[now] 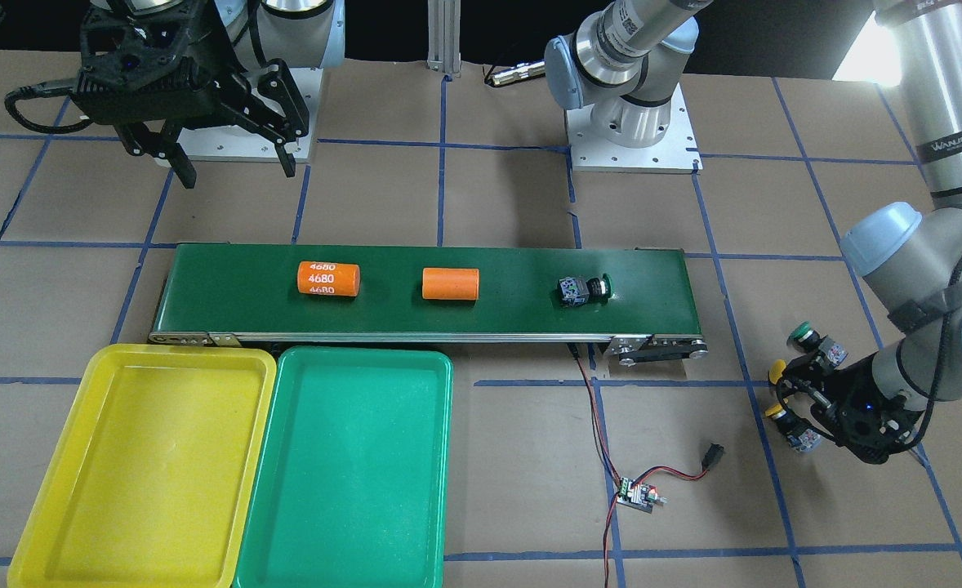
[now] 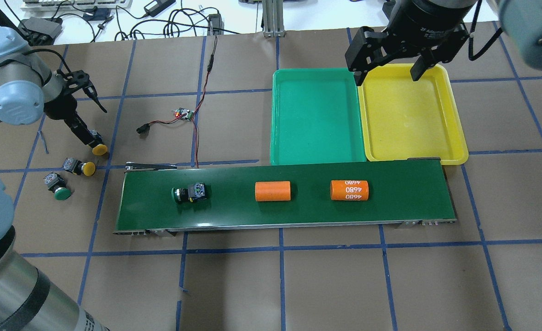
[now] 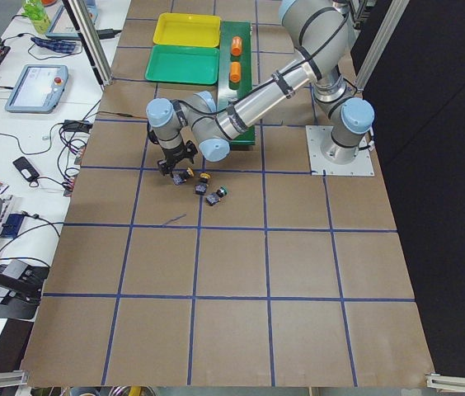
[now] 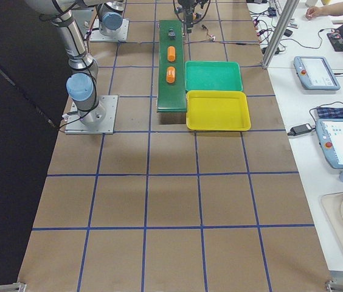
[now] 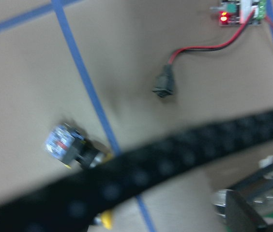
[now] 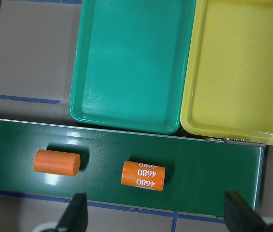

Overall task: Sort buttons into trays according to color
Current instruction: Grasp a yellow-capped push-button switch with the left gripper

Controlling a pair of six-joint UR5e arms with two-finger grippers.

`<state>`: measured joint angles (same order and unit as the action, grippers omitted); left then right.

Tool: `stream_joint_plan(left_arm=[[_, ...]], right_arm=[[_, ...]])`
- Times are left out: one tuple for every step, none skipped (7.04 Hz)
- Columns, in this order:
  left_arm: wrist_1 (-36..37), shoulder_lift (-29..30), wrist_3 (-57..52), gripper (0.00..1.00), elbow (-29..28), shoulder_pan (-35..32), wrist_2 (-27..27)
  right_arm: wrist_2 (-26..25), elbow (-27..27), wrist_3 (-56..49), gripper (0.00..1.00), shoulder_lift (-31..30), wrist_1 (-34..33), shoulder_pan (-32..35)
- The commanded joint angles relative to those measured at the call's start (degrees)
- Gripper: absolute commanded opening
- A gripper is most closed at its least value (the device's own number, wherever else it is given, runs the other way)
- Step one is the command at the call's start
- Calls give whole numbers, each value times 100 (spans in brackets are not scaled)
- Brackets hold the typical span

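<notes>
Three buttons (image 2: 75, 168) lie on the counter (image 2: 271, 285); our left gripper (image 2: 97, 143) is open near one yellow. Another rides the conveyor (image 2: 390, 202). Our right gripper (image 2: 386, 69) hangs spread over the trays (image 2: 317, 156).

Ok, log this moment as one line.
left claw near yellow button, open | right claw open over trays | green button on belt | trays empty
</notes>
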<state>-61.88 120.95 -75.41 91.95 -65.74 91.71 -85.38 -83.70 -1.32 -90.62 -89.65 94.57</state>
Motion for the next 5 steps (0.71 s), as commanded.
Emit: stream_joint_plan(left_arm=[[474,86,-106,100,218,9,-4],[475,139,-114,100,192,9,-4],[484,174,-123,100,96,35,-4],[484,210,-132,100,95,44,-13],[484,210,-141,100,156,44,-21]], right_arm=[[4,3,0,100,0,0,0],[-5,3,0,100,0,0,0],[-5,3,0,100,0,0,0],[4,3,0,100,0,0,0],[4,3,0,100,0,0,0]])
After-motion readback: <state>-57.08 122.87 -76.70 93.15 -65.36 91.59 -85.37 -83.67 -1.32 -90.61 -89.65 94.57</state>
